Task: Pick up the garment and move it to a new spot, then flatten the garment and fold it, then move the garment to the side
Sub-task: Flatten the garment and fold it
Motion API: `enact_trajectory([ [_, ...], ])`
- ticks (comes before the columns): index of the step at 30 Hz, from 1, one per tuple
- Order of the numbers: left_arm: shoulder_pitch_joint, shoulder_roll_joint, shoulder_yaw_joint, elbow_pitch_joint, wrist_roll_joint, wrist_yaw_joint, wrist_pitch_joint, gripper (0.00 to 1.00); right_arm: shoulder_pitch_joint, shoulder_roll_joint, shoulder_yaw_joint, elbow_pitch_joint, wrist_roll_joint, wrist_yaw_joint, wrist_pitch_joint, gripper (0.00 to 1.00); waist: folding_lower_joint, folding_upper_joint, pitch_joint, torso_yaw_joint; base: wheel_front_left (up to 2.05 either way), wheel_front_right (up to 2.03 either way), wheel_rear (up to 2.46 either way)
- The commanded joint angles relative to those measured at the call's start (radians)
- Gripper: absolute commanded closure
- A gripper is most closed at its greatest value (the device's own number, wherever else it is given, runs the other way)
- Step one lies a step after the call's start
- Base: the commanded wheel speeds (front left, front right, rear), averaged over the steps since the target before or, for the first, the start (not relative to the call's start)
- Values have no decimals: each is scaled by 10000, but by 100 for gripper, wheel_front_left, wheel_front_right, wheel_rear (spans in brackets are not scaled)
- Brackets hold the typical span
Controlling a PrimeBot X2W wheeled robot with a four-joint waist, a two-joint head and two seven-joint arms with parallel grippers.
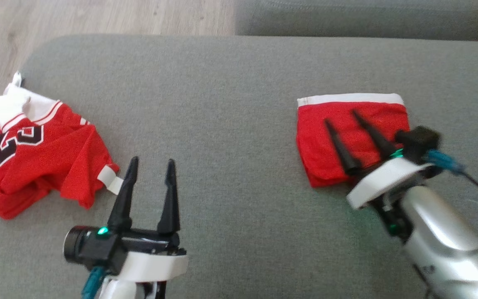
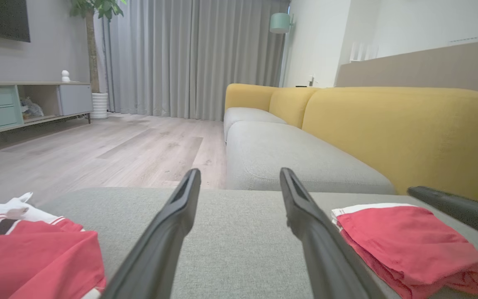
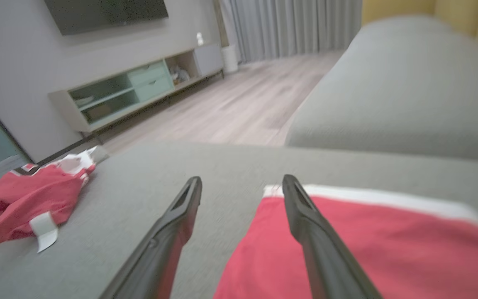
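Note:
The garment (image 1: 313, 141), red with a white band along its far edge, lies folded on the right side of the grey cushion (image 1: 230, 104). My right gripper (image 1: 340, 116) is open just over its left part, and nothing is between the fingers. The right wrist view shows that gripper (image 3: 242, 179) with one finger over the garment (image 3: 388, 241) and the other over bare cushion. My left gripper (image 1: 152, 160) stands open near the front middle, apart from the cloth. In the left wrist view, the left gripper (image 2: 240, 172) has the garment (image 2: 401, 232) to its right.
A crumpled red jersey (image 1: 35, 166) with white trim and black numbers lies at the cushion's left edge. Wooden floor (image 1: 98, 16) lies past the far edge. A grey and yellow sofa (image 2: 347, 124) stands beyond, and a low cabinet (image 3: 139, 87) lines the wall.

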Motion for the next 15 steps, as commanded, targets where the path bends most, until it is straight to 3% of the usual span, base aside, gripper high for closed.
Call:
enact_trajectory([
  [1, 143, -28, 489, -422, -364, 119, -51, 0, 349, -310, -729, -737, -801, 65, -427, 0, -1, 0, -323, -163, 0, 0, 0],
  [5, 705, -28, 797, -583, -868, 383, -51, 0, 1928, -152, -2601, -2391, -1907, 65, -554, 0, -1, 0, -793, -423, 0, 0, 0],
  [8, 1248, -29, 937, -555, -773, 639, -51, 0, 3604, 415, -4142, -3719, -2558, 65, -558, 0, -1, 0, -1255, -554, 0, 0, 0],
  [12, 2126, -29, 1150, -608, -665, 894, -51, 0, 5506, 991, -4920, -4682, -3463, 65, -560, 0, -1, 0, -1689, -782, 0, 0, 0],
  [15, 2504, -29, 1284, -588, -453, 931, -51, 0, 6079, 1155, -5025, -4820, -3829, 65, -561, 0, -1, 0, -1817, -884, 0, 0, 0],
])
